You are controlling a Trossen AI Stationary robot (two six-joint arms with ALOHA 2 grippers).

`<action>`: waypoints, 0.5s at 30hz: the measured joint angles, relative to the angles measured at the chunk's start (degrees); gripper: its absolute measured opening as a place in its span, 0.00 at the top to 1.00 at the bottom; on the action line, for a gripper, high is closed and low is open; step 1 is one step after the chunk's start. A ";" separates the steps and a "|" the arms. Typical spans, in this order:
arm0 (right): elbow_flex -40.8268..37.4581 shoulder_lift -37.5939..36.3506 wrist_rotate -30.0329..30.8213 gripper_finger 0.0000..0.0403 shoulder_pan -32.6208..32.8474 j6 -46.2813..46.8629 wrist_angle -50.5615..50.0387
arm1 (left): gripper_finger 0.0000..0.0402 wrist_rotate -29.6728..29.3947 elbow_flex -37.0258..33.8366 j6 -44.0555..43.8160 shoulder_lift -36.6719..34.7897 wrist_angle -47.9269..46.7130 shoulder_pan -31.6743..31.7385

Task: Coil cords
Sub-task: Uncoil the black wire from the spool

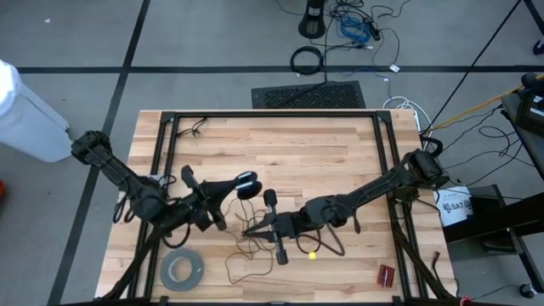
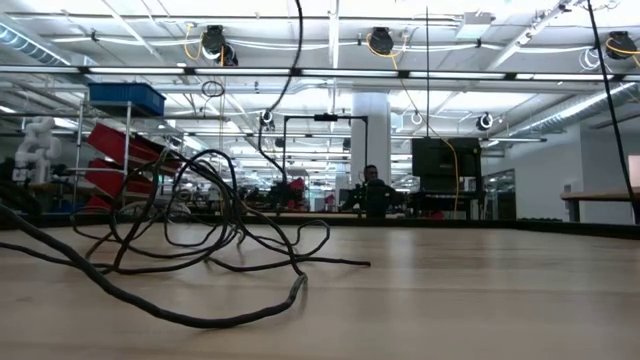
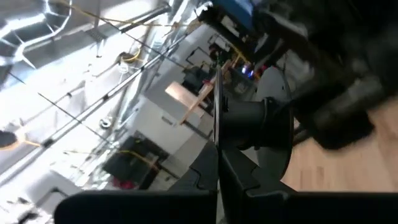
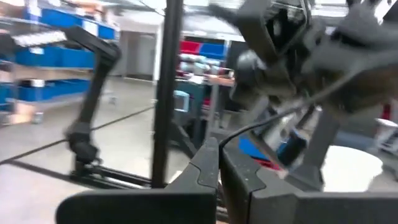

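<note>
High view: right fingers pinched on the cord point(image 1: 255, 228); left gripper point(image 1: 246, 185), right gripper point(image 1: 274, 223) pulling apart could snag its loops.

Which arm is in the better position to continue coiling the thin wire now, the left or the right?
Probably the right. In the high view the right hand sits at the loose wire tangle, and its wrist view shows wire across its closed fingers. The left hand is by the black disc.
</note>
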 joint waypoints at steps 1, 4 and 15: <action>0.00 0.53 1.74 1.00 0.00 -0.27 0.20 | 1.00 1.50 0.00 -1.70 0.00 0.20 0.47; 0.33 2.08 5.27 1.00 -0.11 -1.14 0.68 | 1.00 6.28 0.00 -6.02 0.00 2.45 1.38; 0.52 -0.34 16.36 1.00 -0.04 -3.99 -8.14 | 1.00 19.21 0.00 -11.22 -0.02 2.62 -0.34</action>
